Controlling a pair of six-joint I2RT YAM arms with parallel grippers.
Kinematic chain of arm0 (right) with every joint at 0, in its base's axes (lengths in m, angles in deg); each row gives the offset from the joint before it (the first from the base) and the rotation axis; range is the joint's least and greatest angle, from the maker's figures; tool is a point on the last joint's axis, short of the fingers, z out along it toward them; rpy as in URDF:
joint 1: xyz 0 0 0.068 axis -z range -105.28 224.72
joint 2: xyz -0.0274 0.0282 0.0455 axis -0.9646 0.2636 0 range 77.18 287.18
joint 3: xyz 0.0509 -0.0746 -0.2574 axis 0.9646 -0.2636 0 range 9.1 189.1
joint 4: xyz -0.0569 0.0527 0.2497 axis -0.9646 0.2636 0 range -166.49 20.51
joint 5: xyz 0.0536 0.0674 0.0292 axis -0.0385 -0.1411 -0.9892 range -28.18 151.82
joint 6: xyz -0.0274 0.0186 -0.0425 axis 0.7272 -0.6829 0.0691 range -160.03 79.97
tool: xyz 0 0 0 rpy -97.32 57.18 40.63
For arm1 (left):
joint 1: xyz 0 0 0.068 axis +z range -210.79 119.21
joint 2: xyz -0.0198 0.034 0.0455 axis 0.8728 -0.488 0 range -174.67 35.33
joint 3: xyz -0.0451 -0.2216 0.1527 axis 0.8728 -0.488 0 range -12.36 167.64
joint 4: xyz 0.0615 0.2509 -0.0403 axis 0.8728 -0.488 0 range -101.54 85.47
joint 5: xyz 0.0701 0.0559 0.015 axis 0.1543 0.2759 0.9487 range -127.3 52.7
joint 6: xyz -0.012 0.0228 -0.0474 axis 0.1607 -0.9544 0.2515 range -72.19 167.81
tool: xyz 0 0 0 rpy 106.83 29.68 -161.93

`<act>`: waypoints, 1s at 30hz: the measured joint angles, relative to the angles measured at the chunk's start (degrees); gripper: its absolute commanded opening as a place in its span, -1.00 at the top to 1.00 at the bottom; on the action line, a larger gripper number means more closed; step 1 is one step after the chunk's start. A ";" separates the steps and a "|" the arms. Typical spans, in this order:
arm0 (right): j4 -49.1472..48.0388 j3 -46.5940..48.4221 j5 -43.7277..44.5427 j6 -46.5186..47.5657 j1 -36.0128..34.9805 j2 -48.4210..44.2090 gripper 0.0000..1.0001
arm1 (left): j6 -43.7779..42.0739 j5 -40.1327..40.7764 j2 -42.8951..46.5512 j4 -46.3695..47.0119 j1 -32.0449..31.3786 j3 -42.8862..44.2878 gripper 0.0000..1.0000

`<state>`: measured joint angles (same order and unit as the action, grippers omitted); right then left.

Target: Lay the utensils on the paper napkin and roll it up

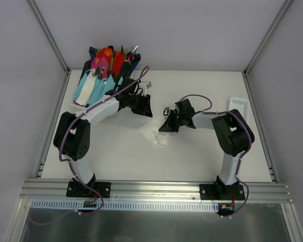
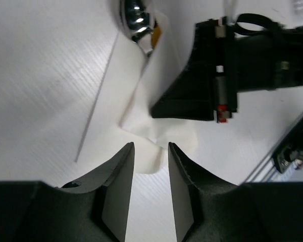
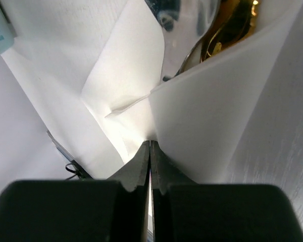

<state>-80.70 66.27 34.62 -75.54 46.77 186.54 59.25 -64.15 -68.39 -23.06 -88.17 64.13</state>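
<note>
The paper napkin (image 1: 154, 135) lies crumpled and partly folded at mid-table. My right gripper (image 1: 165, 127) is shut, pinching a raised fold of the napkin (image 3: 207, 116) at its tips (image 3: 150, 142). Inside that fold lie the utensils: a golden-yellow piece (image 3: 232, 25) and a silvery spoon head (image 3: 166, 15); the spoon head (image 1: 166, 111) pokes out by the right gripper. My left gripper (image 1: 146, 108) hovers just left of them. Its jaws (image 2: 150, 145) stand open and empty, a napkin corner (image 2: 141, 126) just beyond the tips. The spoon head (image 2: 136, 20) and the right gripper (image 2: 202, 75) lie ahead.
A bundle of pink, red and orange cutlery in light-blue wraps (image 1: 103, 70) sits at the back left, close behind the left arm. A small white slotted tray (image 1: 238, 103) rests at the right edge. A metal rail (image 1: 151, 189) runs along the near edge.
</note>
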 measured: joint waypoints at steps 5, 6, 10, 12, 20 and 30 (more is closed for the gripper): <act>-6.10 -5.75 2.69 -7.54 -0.46 -2.69 1.00 | 1.33 -5.73 3.96 1.03 -0.90 -2.95 0.36; -7.72 -7.39 3.32 -9.20 -0.50 -3.45 1.00 | 1.42 -6.19 3.72 1.07 -1.29 -3.65 0.36; -13.57 -13.29 5.88 -17.05 -1.01 -6.12 1.00 | 1.79 -7.56 1.86 0.94 -3.69 -6.54 0.32; -16.28 -15.63 7.32 -21.11 -1.53 -6.95 1.00 | 1.81 -7.48 1.44 0.92 -4.85 -7.34 0.32; -26.36 -22.56 14.16 -36.72 -5.53 -8.37 1.00 | 1.90 -7.58 1.29 3.06 -9.44 -7.52 0.47; -31.47 -23.69 16.04 -42.88 -7.17 -6.78 1.00 | 4.72 -8.55 -5.07 4.59 -10.05 -7.52 0.61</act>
<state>-112.17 42.57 50.66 -118.42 39.61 179.76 63.97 -72.70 -73.47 -18.47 -98.22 56.61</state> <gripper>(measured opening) 0.006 0.202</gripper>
